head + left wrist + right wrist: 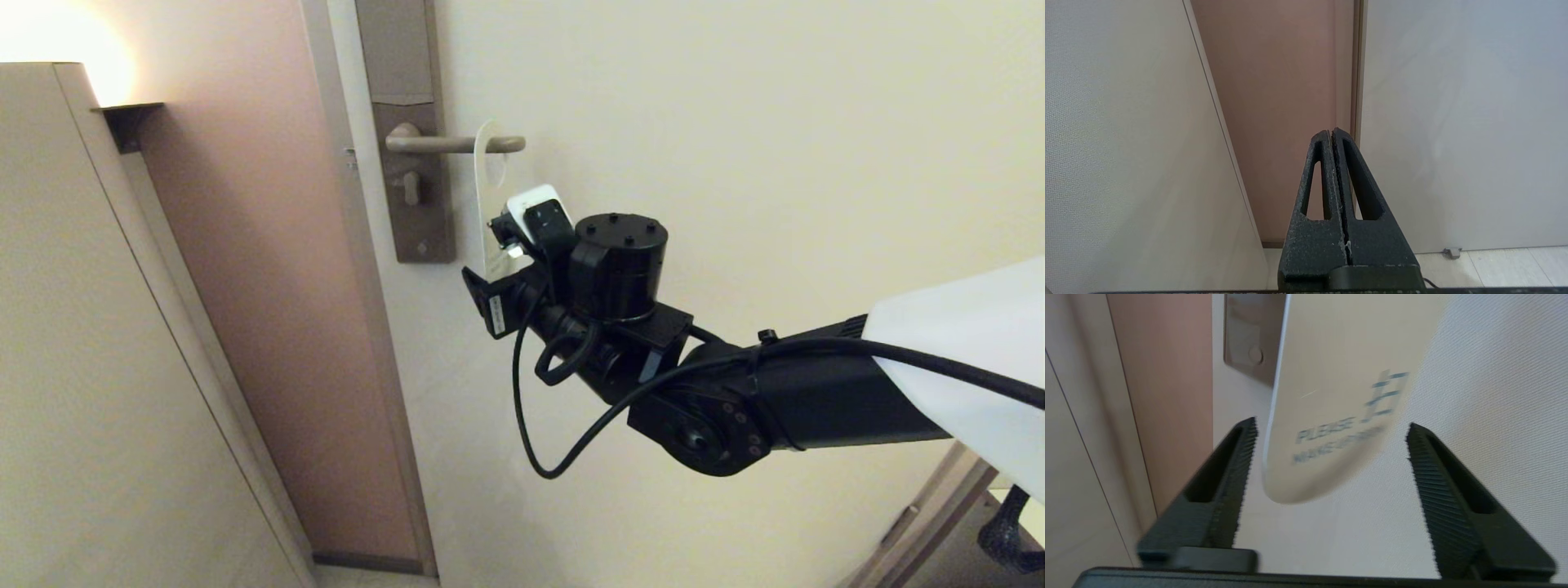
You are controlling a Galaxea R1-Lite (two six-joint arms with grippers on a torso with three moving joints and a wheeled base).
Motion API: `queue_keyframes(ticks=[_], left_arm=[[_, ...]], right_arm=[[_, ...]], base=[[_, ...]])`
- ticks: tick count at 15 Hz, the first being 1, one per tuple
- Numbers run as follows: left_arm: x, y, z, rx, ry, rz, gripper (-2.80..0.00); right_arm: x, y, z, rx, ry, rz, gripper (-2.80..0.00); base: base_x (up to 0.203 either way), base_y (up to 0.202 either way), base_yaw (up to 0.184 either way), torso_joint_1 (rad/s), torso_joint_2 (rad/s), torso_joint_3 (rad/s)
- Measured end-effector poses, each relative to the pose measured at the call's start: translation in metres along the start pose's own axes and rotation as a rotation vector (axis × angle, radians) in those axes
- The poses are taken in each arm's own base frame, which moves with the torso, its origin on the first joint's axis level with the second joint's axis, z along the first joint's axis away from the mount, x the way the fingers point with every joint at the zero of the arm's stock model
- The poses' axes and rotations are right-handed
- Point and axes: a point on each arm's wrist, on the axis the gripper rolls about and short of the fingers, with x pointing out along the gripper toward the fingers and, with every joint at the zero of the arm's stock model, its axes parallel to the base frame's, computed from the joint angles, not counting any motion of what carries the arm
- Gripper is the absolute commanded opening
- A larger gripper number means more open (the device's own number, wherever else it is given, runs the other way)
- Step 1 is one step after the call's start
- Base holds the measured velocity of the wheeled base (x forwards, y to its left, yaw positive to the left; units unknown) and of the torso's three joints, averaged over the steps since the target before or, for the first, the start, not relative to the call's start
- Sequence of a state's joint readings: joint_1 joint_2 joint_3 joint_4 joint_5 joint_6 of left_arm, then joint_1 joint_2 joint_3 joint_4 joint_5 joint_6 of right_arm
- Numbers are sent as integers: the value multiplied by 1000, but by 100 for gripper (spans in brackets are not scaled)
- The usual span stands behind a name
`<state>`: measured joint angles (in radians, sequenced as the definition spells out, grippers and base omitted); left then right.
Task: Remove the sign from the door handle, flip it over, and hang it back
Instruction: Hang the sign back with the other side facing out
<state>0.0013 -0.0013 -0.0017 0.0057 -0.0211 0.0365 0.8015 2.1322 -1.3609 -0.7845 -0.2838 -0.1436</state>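
Observation:
The sign [488, 175] hangs by its hole on the door handle [445, 144], pale side outward, against the cream door. In the right wrist view the sign [1339, 375] shows blurred teal lettering on white. Its rounded lower end sits between the spread fingers of my right gripper [1332, 424]. It lies closer to one finger, and neither finger presses on it. In the head view my right gripper [502, 235] is just below the handle, mostly hidden behind its wrist. My left gripper [1332, 131] is shut on nothing, low down and facing the door frame.
A small thumb-turn knob [411, 188] sits on the brown backplate [424, 237] under the lever. A beige panel [82, 343] stands out at the left, beside a pink-brown wall strip [269, 286]. My right arm's cable [522, 408] loops below the wrist.

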Motion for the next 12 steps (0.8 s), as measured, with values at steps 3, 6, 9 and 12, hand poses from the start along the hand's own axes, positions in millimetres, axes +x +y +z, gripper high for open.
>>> queue_keyframes(ticks=[3,6,9,12], left_arm=[[0,0,0,0,0,1,-280],[0,0,0,0,0,0,-280],[0,0,0,1,0,0,-280],[0,0,0,0,0,0,-280]], right_arm=[[-4,-3,8,9,-13,-3,0],[-12,-7,15,12,-19,-4,0],[-22,-14,24,12,-19,-9,0],[-31,-24,33,13,-16,-24,0]], base=[[0,0,0,0,0,0],[0,0,0,0,0,0],[0,0,0,0,0,0],[0,0,0,0,0,0]])
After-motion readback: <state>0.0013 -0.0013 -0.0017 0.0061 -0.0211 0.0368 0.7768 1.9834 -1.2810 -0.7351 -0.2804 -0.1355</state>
